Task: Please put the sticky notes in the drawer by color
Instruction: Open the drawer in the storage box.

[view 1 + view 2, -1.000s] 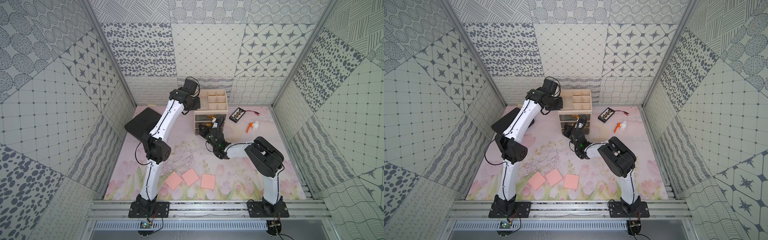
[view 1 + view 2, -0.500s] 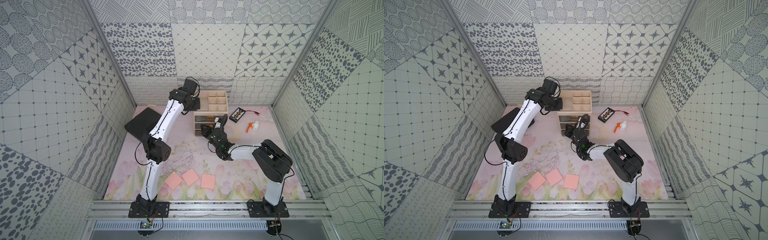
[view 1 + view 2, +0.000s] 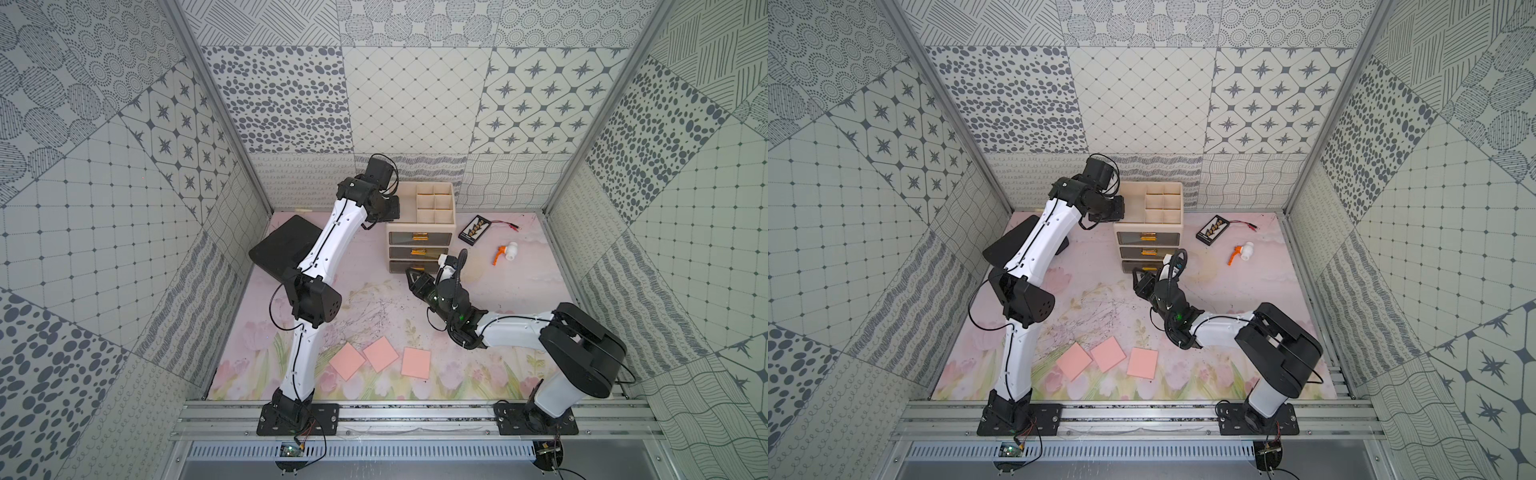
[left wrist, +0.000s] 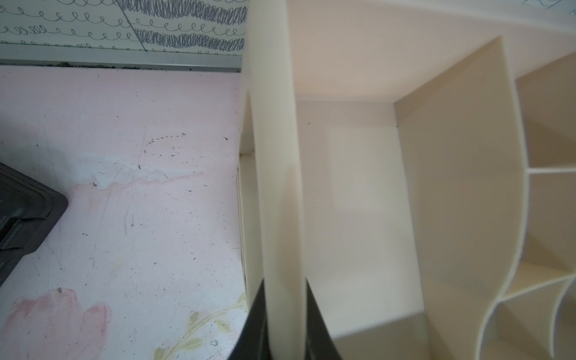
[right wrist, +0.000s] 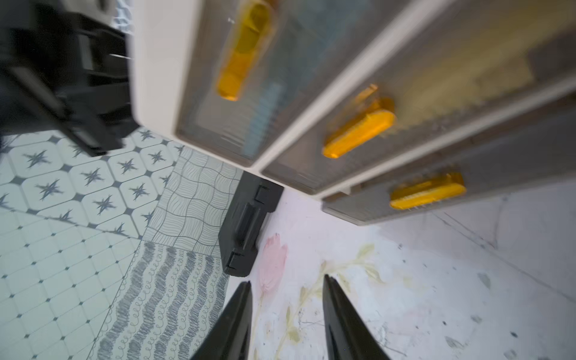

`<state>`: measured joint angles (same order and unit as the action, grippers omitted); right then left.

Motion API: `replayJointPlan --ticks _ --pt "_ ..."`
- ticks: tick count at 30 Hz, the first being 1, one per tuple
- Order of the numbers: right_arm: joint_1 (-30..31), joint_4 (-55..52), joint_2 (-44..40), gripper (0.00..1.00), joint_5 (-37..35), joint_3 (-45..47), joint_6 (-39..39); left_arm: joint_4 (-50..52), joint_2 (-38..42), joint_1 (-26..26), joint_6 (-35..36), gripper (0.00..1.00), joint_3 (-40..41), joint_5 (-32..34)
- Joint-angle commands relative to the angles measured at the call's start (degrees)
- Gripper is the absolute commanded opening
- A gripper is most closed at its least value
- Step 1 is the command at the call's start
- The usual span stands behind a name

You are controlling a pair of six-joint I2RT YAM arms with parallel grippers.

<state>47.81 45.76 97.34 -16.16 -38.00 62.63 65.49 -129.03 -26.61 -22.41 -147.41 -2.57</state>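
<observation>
Three pink sticky notes lay flat on the worktop near its front edge, well apart from the drawer chest at the back. Light, thin and flush with the surface, they would probably need a narrow pinch at one edge. The left claw was clamped on the chest's side wall, while the right claw stood partly open and empty, just before the lowest drawer.

Robot lab cell: patterned panels, aluminium rail
</observation>
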Motion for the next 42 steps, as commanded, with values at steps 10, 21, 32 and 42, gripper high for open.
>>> replayJointPlan --ticks 10,21,32,42 --pt "-4.4 20.8 15.1 0.63 1.3 1.8 10.3 4.6 1.4 0.1 -0.2 0.13 2.3 -4.4" --pt "-7.4 22.2 18.6 0.61 2.8 -0.8 10.8 4.0 1.2 0.2 -0.3 0.13 3.2 -5.0" --pt "-9.1 20.7 18.2 0.58 3.9 -3.3 9.7 3.9 1.2 0.1 -0.2 0.13 3.6 -5.0" --pt "-10.4 20.8 21.1 0.54 4.6 -5.9 11.6 3.9 1.5 0.2 0.3 0.12 4.1 -5.0"
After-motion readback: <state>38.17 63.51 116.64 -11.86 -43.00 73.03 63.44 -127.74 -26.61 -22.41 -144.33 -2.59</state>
